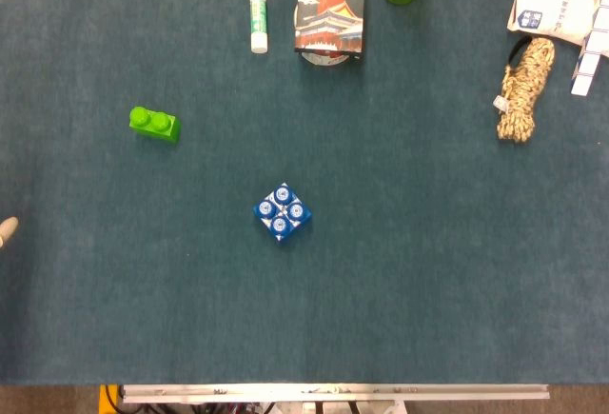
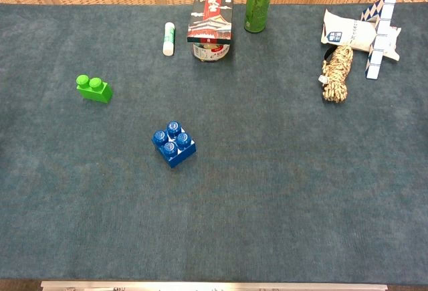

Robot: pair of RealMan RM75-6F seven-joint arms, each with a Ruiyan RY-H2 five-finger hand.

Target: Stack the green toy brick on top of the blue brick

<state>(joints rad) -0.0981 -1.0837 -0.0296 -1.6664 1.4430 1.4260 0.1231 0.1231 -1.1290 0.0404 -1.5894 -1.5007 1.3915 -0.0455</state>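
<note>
Left hand edges in, green brick well apart from blue brick.

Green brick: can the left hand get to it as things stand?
Probably yes. The green brick sits alone on the left of the mat, nothing beside or over it. Only a sliver of what may be the left hand shows at the head view's left edge, nearest that brick.

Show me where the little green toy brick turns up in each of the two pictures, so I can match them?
Head view: the green brick lies at the left of the table, up and left of the blue brick.
Chest view: the green brick again lies left, up and left of the blue brick.
Shared landmark: the white tube at the far edge, up and right of the green brick.
</note>
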